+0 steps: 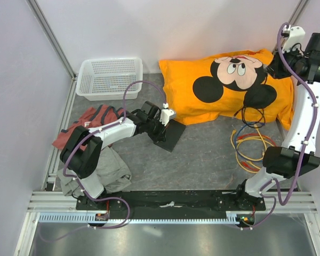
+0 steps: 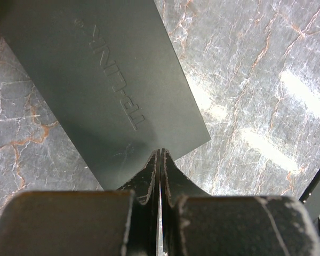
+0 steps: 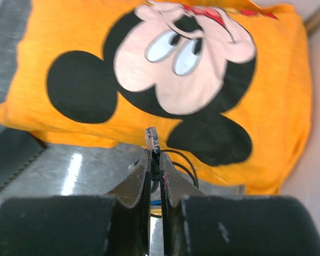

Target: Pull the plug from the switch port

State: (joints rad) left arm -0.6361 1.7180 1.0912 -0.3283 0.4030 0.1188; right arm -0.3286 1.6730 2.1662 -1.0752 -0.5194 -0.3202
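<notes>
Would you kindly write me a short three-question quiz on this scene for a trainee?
1. True or false: the plug sits in the switch.
2. Which hand is at the switch, fingers shut? A left hand; B right hand; C neither.
3. Fill in: the white ___ stands left of the pillow.
Key: 1 false, the right hand holds it; 2 A; 3 basket.

Flat matte black rectangular switch box — brand "TP-LINK" embossed on its plain top, letters running upside down in left wrist view; small circled mark beside it, unreadable.
</notes>
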